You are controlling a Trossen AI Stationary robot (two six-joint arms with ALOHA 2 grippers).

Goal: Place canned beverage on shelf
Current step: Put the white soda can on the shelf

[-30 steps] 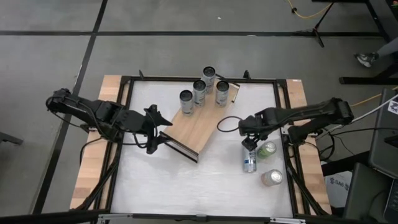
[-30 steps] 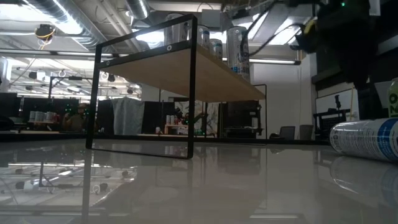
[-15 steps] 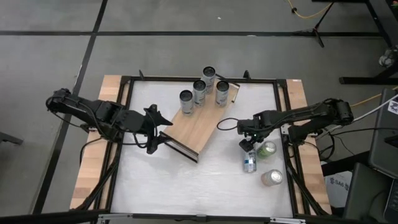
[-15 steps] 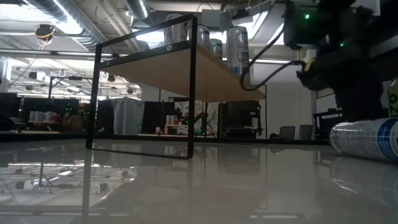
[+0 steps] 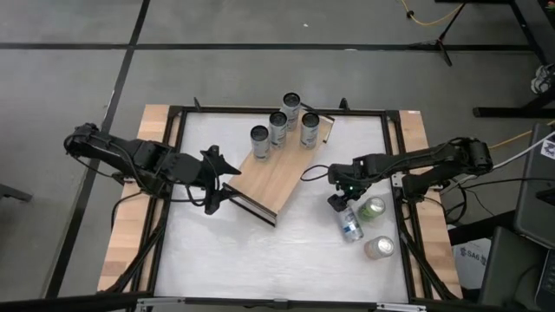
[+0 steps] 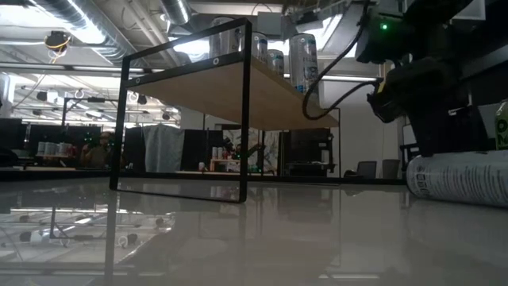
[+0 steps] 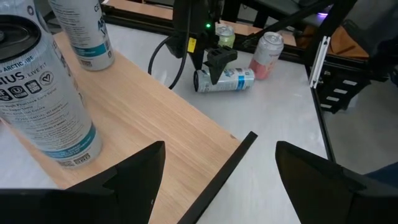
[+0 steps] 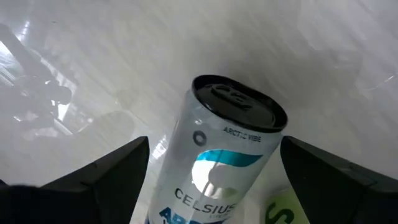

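1. The right hand (image 5: 340, 198) hangs low over a white-and-blue can (image 5: 349, 222) lying on its side on the worktop (image 5: 286, 251), fingers apart on either side of the can's top end, not clamped.
2. A green can (image 5: 372, 208) stands just right of it; a pink can (image 5: 379, 248) stands nearer.
3. The shelf (image 5: 273, 178) sits slantwise mid-worktop, carrying four upright cans (image 5: 279, 126) at its far end.
4. The left hand (image 5: 224, 179) waits, fingers apart, at the shelf's near-left end.
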